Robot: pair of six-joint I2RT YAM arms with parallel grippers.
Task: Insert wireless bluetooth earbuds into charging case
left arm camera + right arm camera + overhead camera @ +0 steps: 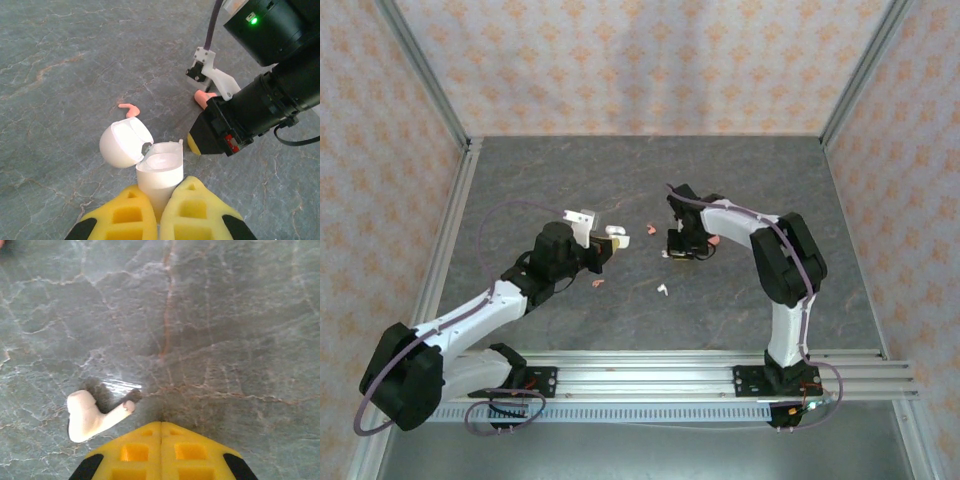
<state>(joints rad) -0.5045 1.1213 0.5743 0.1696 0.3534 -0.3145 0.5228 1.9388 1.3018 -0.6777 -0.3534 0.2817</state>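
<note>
Left gripper (161, 202) clamps the open-lidded white case (159, 175); right gripper (161, 427) sits closed beside a white stemmed earbud (92, 417).

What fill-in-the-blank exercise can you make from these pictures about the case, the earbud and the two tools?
1. The left tool grips the white charging case, and its lid stands ____.
2. The earbud lying beside the right tool is ____ in colour.
3. The right tool's two fingers are pressed ____, holding nothing.

Missing words: open; white; together.
</note>
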